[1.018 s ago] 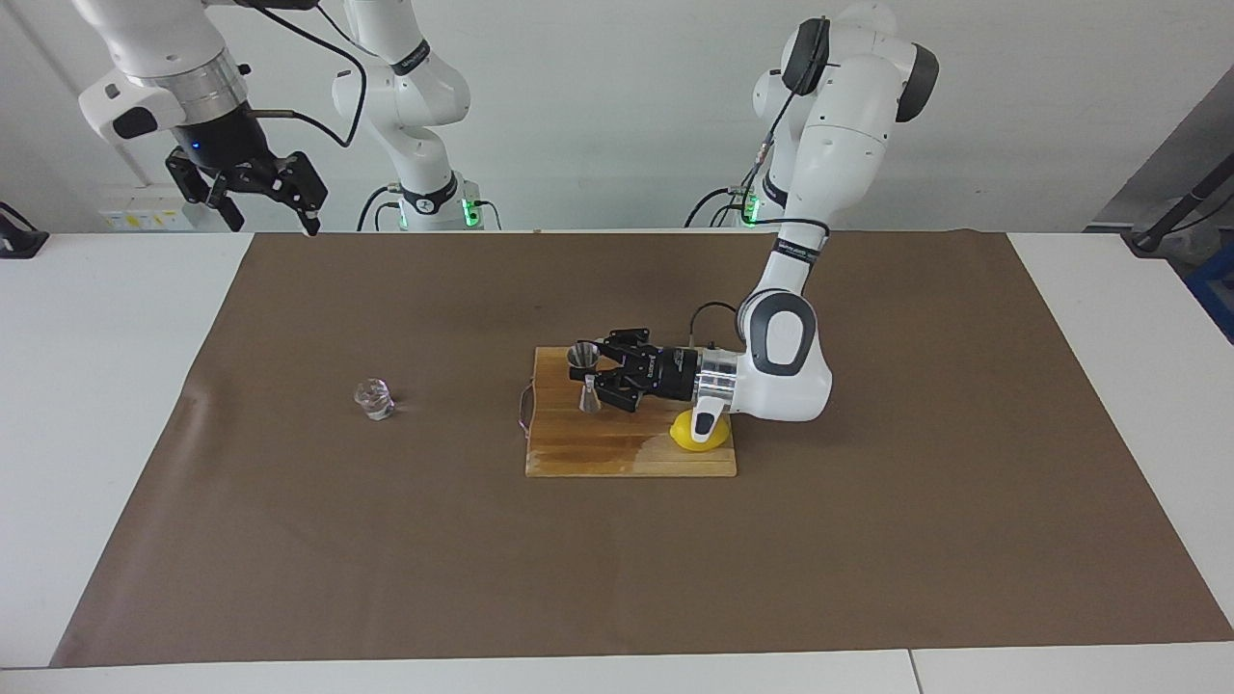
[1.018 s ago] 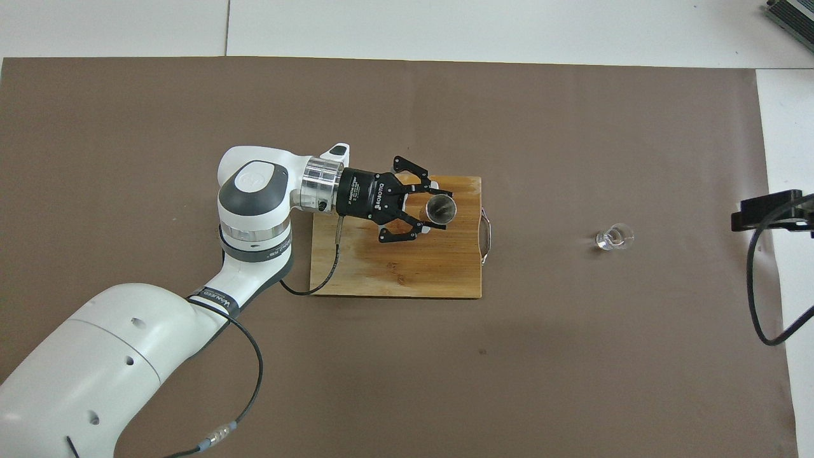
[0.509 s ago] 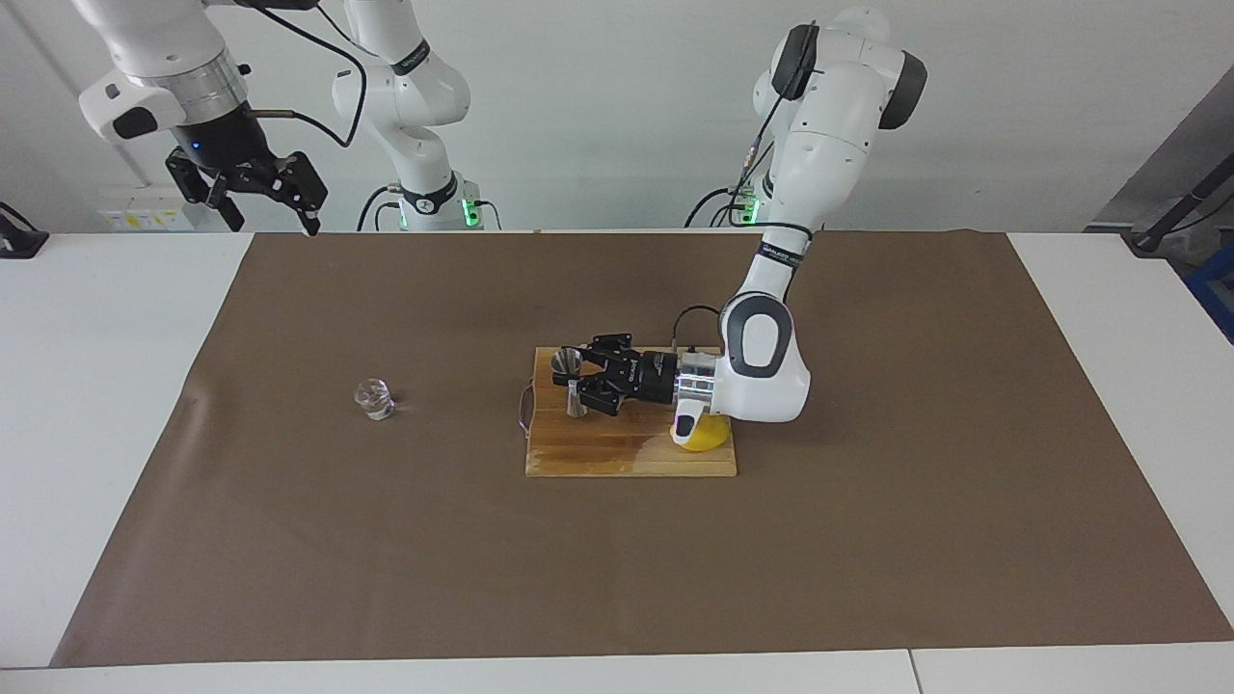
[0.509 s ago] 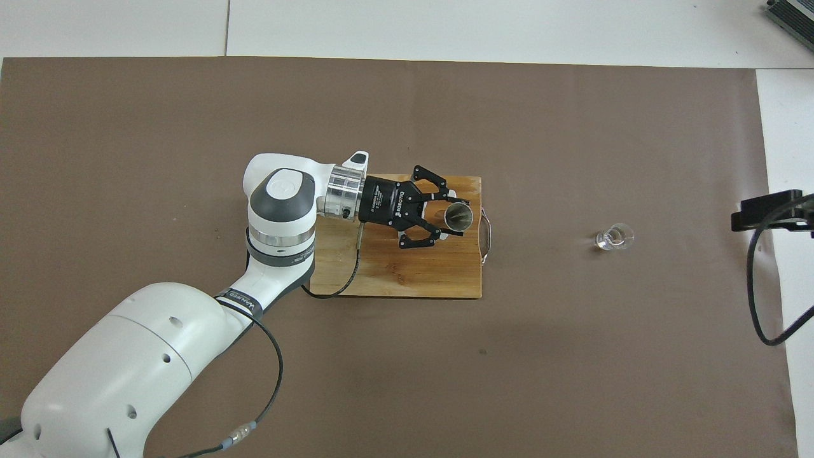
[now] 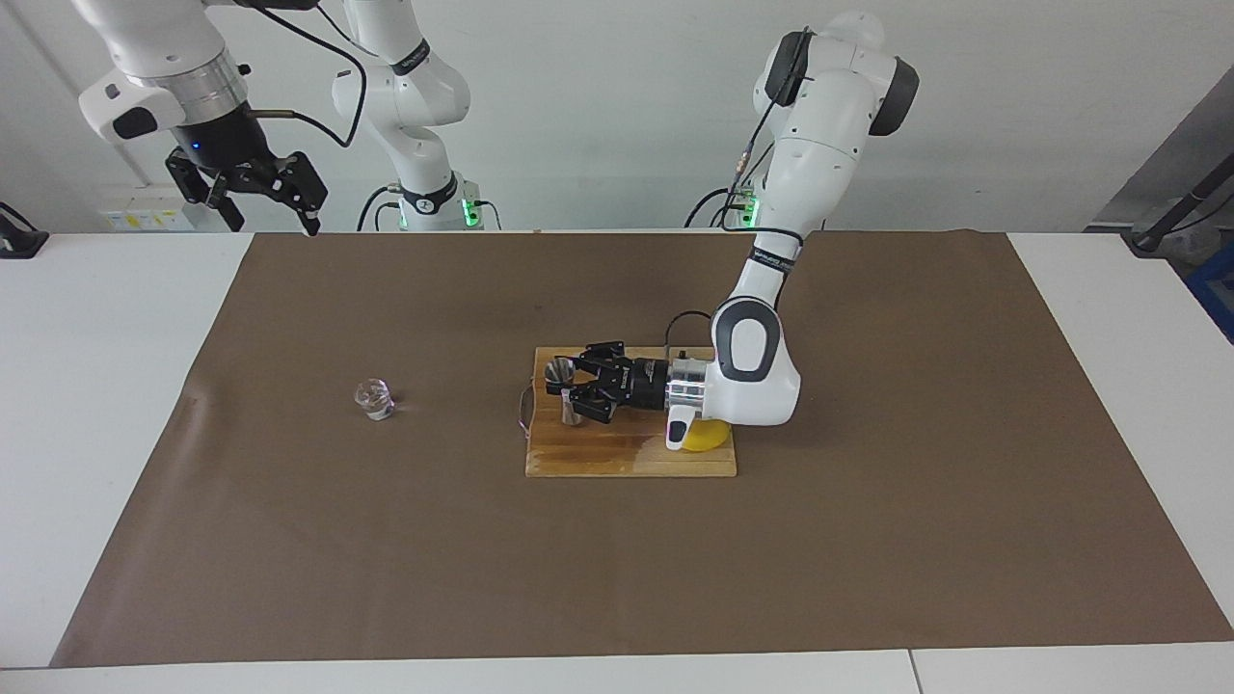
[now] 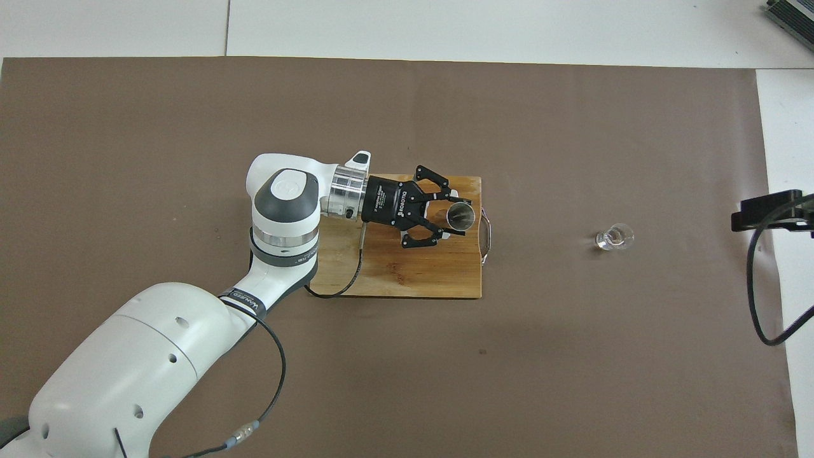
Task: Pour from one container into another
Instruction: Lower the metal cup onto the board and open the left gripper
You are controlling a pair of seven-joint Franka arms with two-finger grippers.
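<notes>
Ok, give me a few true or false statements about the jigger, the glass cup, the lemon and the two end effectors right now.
1. The left end effector is shut on the jigger. True.
2. The glass cup stands on the cutting board. False: it stands on the brown mat, toward the right arm's end.
3. The right end effector holds the glass cup. False: it waits open, raised, holding nothing.
4. The lemon lies on the cutting board. True.

Shiny metal on the jigger (image 5: 562, 390), clear glinting glass for the cup (image 5: 374, 399); the board (image 5: 627, 453) was glossy wood, the cover (image 5: 386, 540) matt brown paper.
</notes>
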